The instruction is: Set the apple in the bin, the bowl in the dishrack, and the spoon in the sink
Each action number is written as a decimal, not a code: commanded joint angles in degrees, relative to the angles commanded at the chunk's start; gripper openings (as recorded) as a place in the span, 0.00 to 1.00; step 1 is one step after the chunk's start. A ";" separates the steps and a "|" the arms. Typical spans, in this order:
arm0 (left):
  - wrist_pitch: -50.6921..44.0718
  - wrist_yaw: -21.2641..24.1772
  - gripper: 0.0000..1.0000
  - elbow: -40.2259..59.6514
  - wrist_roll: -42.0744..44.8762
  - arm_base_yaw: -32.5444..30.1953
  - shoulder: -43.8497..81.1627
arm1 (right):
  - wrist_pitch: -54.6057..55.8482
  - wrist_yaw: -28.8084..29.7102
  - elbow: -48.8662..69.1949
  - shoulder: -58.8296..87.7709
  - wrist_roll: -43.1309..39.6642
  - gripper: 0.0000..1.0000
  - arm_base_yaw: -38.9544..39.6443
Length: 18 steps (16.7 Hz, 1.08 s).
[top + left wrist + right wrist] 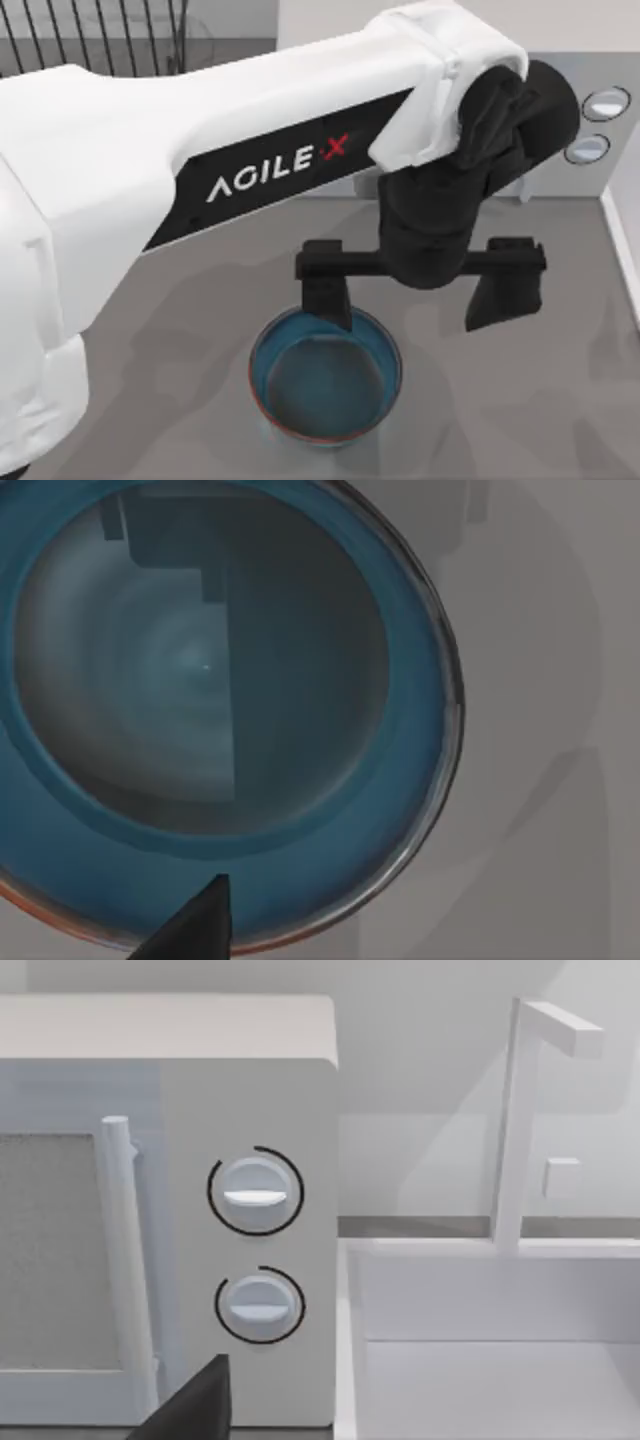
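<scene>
With fingers spread wide, the left end effector [420,285] hangs over the 3 o'clock rim of the bowl [325,375] on the desk [520,400], one finger just inside; descending off-centre could tip or shove the glossy bowl away.

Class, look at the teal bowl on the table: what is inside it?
The bowl holds nothing visible: the left wrist view shows bare glossy teal, crossed by shadow. The open left gripper hangs above it, one finger covering part of the far rim.
</scene>
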 joint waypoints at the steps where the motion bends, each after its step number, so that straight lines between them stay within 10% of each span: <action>1: 0.13 -0.06 1.00 -0.12 0.04 0.22 -0.20 | 0.00 0.00 0.00 0.00 0.00 1.00 0.00; 16: 20.70 0.04 1.00 -16.79 0.19 0.14 3.92 | 0.00 0.00 0.00 0.00 0.00 1.00 0.00; 18: 20.70 0.04 0.85 -16.79 0.19 0.14 3.92 | 0.00 0.00 0.00 0.00 0.00 1.00 0.00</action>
